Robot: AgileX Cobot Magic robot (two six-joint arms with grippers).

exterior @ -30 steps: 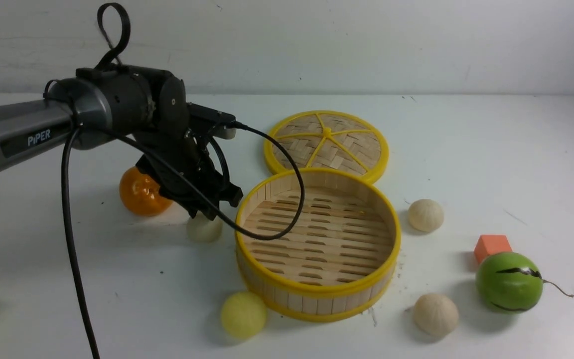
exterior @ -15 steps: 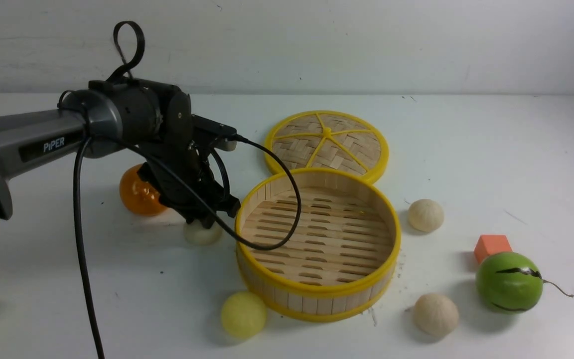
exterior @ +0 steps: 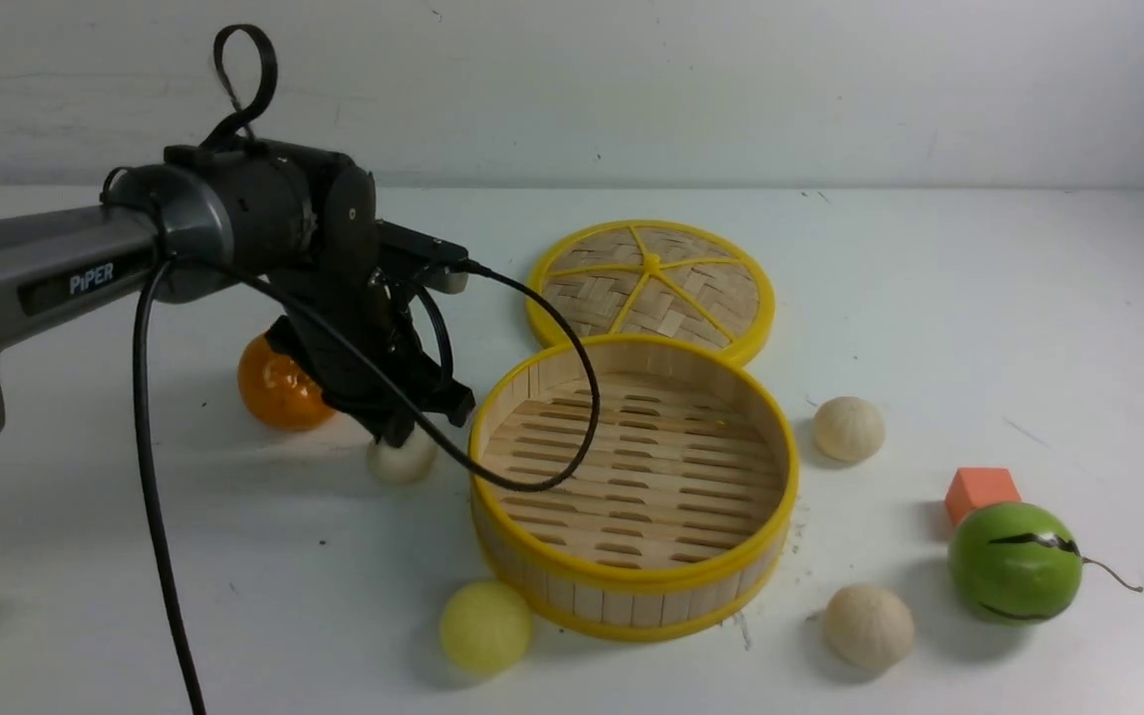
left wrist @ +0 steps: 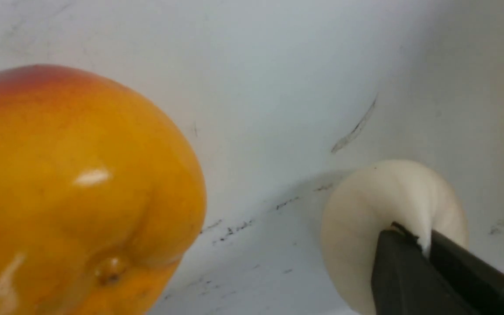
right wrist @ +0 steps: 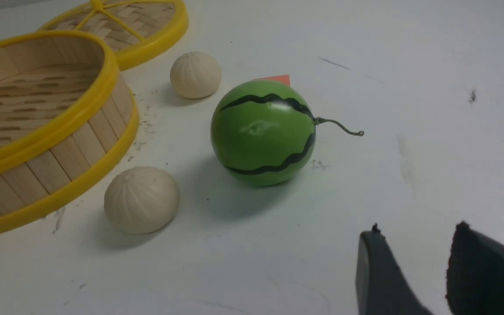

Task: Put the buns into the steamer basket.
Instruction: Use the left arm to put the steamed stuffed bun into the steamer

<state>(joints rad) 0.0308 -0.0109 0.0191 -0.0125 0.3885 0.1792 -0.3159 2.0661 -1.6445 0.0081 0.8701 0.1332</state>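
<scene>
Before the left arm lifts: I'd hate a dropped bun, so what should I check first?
1. Left claw shut on cream bun: ok, but it pinches only a thin fold.
2. Steamer basket empty, open-topped: ok.
3. Orange apart from that bun: ok.
4. Cable clear of the basket rim: cannot tell.
5. Right claw open, holding nothing: ok.

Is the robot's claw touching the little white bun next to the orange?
Touching. The left wrist view shows the left gripper closed on the white bun, pinching a ridge of it between its black tips.
</scene>
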